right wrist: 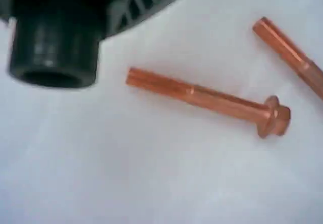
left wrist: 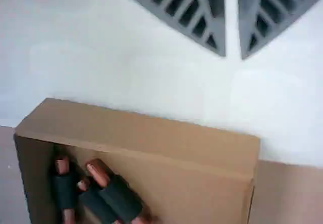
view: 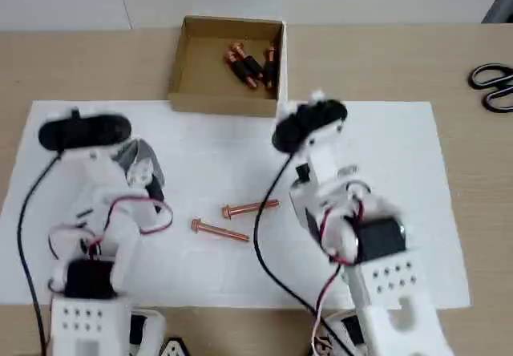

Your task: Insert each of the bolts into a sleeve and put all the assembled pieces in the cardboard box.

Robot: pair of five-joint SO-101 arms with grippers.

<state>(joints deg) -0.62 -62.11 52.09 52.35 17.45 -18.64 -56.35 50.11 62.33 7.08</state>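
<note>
Two copper bolts (view: 251, 208) (view: 219, 230) lie on the white sheet between the arms. In the right wrist view one bolt (right wrist: 207, 97) lies close to a black sleeve (right wrist: 53, 47), and the tip of the other bolt (right wrist: 292, 55) shows beside it. My right gripper (right wrist: 65, 12) is shut on that sleeve and hangs just above the sheet, right of the bolts (view: 303, 175). The left gripper (left wrist: 232, 37) hangs over the sheet on the left side (view: 148, 175), its fingers nearly together with nothing between them. It faces the cardboard box (left wrist: 151, 138), which holds several assembled pieces (left wrist: 108, 196).
The cardboard box (view: 184, 67) stands at the sheet's far edge with the assembled pieces (view: 252, 63) in its right half. Black scissors (view: 493, 86) lie on the wooden table at the far right. The white sheet (view: 401, 171) covers the work area.
</note>
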